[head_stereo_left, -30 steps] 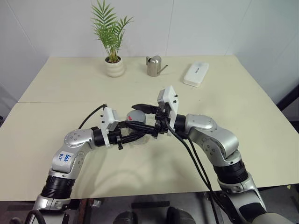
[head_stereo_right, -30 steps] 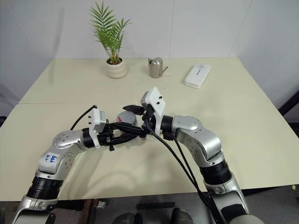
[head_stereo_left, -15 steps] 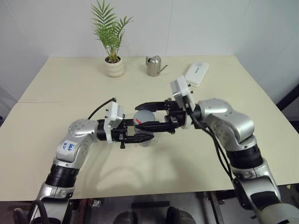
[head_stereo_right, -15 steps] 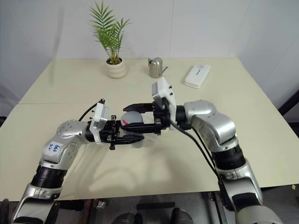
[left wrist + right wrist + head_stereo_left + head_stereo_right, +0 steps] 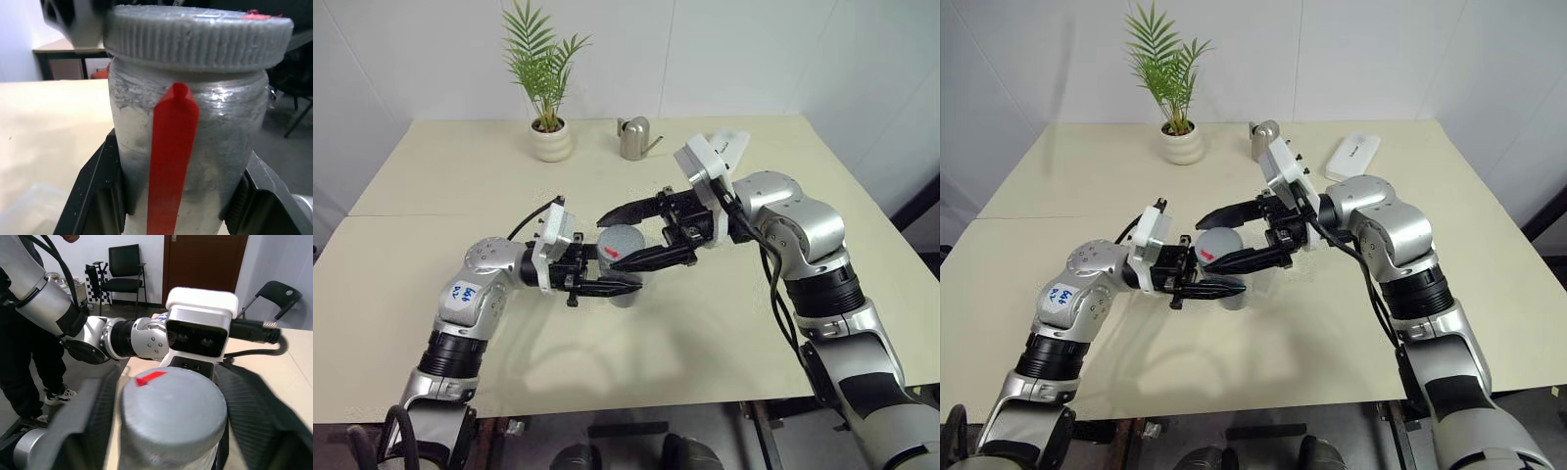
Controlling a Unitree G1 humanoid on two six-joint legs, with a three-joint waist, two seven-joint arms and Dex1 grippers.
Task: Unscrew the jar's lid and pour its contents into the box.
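The jar [image 5: 220,147], silvery with a red stripe, is held above the table with my left gripper [image 5: 622,278] shut on its body. Black fingers [image 5: 98,196] press it from both sides. The grey ribbed lid [image 5: 623,238] sits on the jar. My right gripper [image 5: 634,235] reaches in from the right, open, one finger on each side of the lid [image 5: 173,406] with a gap to it. A corner of the clear box [image 5: 24,210] shows on the table below the jar. The contents are hidden inside the jar.
At the back of the beige table [image 5: 460,186] stand a potted plant [image 5: 551,137], a metal watering can [image 5: 634,137] and a white oblong case [image 5: 1351,152]. A person's legs [image 5: 29,377] and office chairs show beyond the table edge.
My right gripper has narrowed a little, its fingers now open on either side of the lid. Both hands have lifted a little, and the right wrist has swung round to the right.
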